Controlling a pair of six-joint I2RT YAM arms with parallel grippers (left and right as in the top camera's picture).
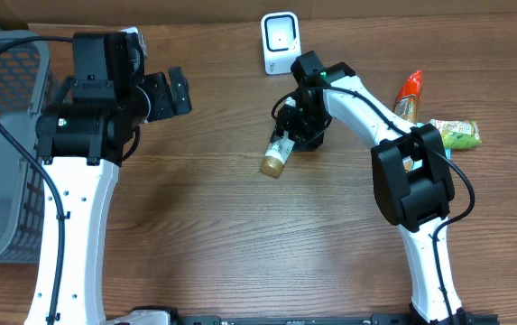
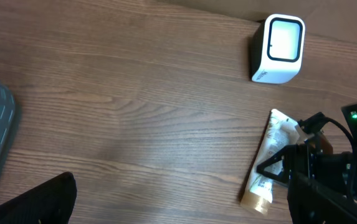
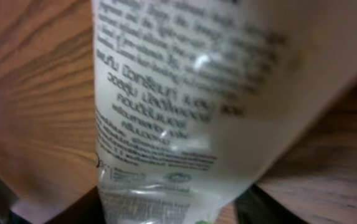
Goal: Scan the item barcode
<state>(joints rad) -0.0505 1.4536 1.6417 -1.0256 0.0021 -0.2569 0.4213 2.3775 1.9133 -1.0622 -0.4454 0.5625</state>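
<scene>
While your right gripper (image 1: 294, 132) has the tube (image 1: 276, 158) between its jaws, you cannot tell if they pinch it; left gripper (image 1: 170, 92): jaws spread; scanner (image 1: 281, 42): beyond right jaws.

- Soft, even light falls on the brown wooden table (image 1: 213, 226); shadows under the arms are faint
- The screen of the white box-shaped scanner (image 2: 279, 50) glows nearly washed out
- Too close to the lens, the white glossy plastic tube (image 3: 184, 93) is blurred, with small glare spots
</scene>
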